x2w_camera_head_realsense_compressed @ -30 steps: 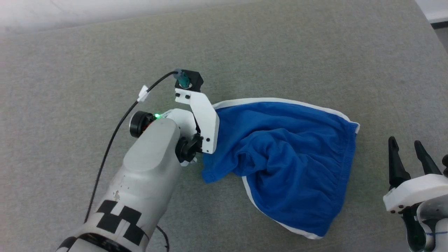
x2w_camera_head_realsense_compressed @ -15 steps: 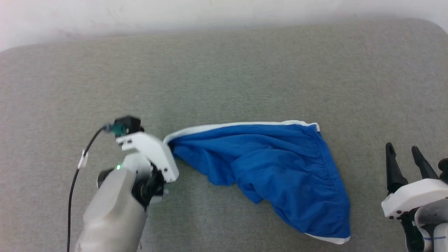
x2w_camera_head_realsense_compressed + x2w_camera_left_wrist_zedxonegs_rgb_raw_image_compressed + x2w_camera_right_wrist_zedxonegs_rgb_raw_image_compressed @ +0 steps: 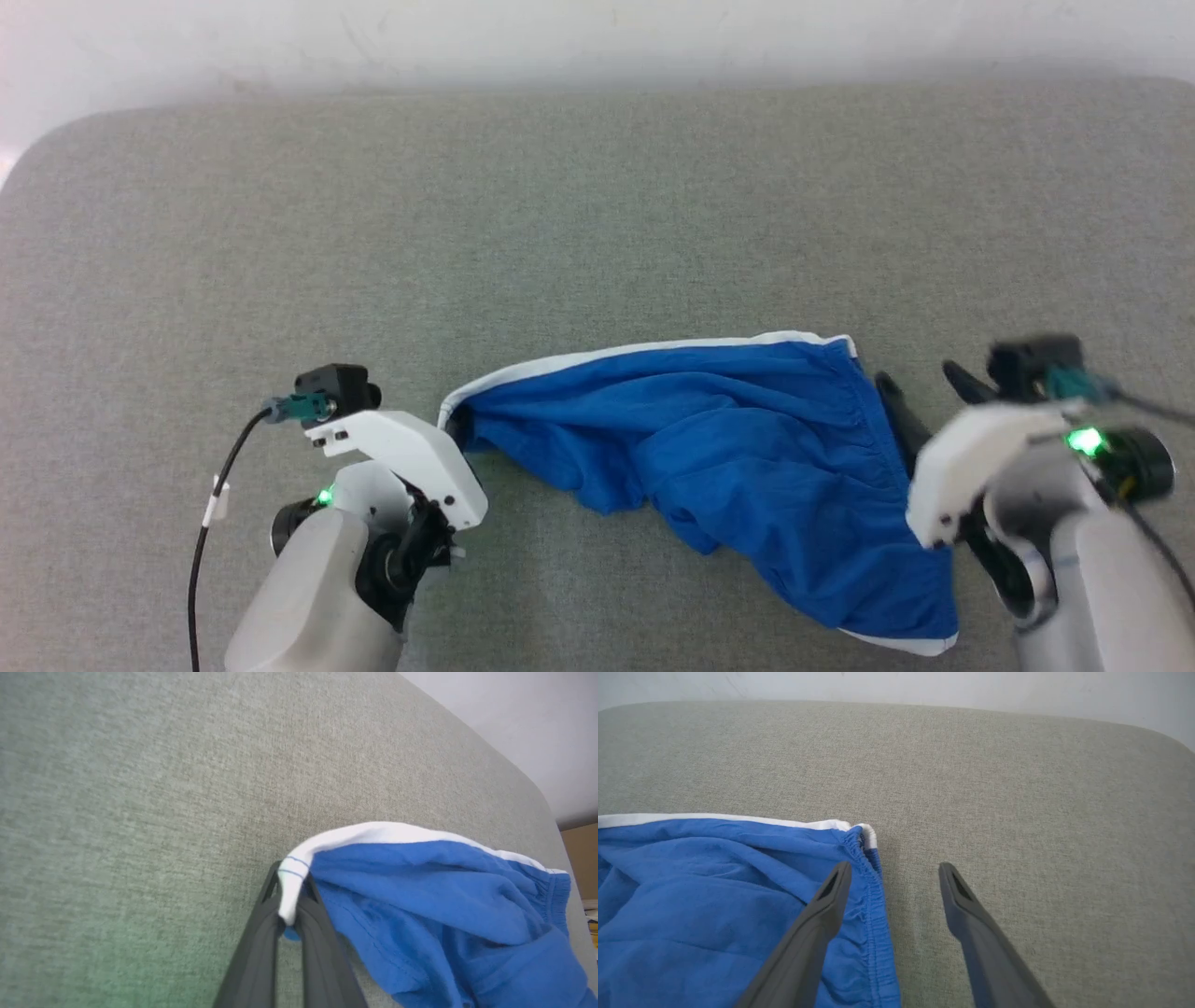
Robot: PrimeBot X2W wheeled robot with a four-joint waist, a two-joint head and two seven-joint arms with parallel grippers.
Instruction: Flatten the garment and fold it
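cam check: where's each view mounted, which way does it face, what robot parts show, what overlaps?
Head view: on the head, facing forward and down at the grey fabric surface; forearms, left gripper and right gripper flank the blue shorts.
Left wrist view: on the left wrist, looking along its fingers, shut on the shorts' white-trimmed corner.
Right wrist view: on the right wrist, looking along its open fingers at the elastic waistband.
Shared: all three show the shorts and surface.

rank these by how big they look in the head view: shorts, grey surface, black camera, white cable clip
1. grey surface
2. shorts
3. black camera
4. white cable clip
The camera and clip ride on the arm, likely nearer the lens, yet they look smallest.
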